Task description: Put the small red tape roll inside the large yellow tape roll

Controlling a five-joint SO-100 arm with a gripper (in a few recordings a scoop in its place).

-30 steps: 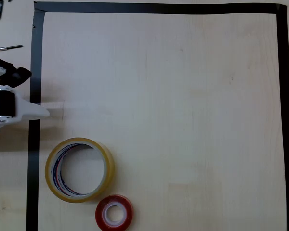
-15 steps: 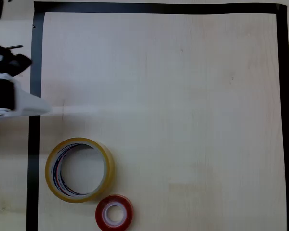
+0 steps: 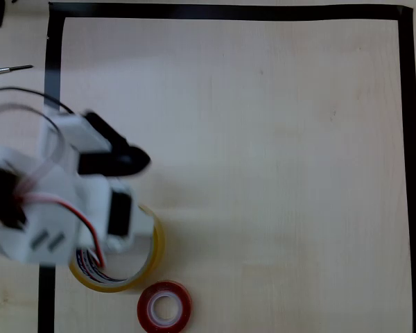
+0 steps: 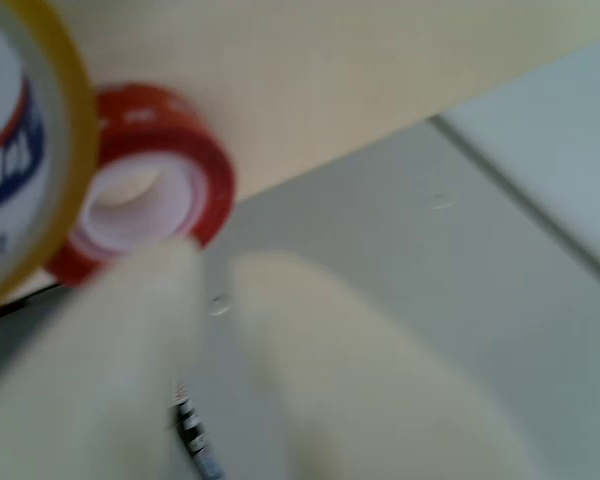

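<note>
The small red tape roll (image 3: 164,305) lies flat near the bottom edge of the overhead view, white core up. Just up-left of it lies the large yellow tape roll (image 3: 154,244), and the two nearly touch. My white arm, blurred by motion, covers the yellow roll's upper left part. The gripper (image 3: 121,232) hangs above that roll. In the wrist view the pale blurred fingers (image 4: 130,340) fill the bottom, and the gripper (image 4: 215,275) is just short of the red roll (image 4: 170,130). The yellow roll (image 4: 40,100) is at the left. Only a thin gap shows between the fingers, with nothing held.
A black tape border (image 3: 229,12) frames the light wood table. A thin screwdriver (image 3: 10,69) lies outside it at the upper left. In the wrist view a grey surface (image 4: 430,250) starts just past the red roll.
The arm has swung in from the left edge, across the black border, and now hangs over the yellow roll. Neither roll has moved.
</note>
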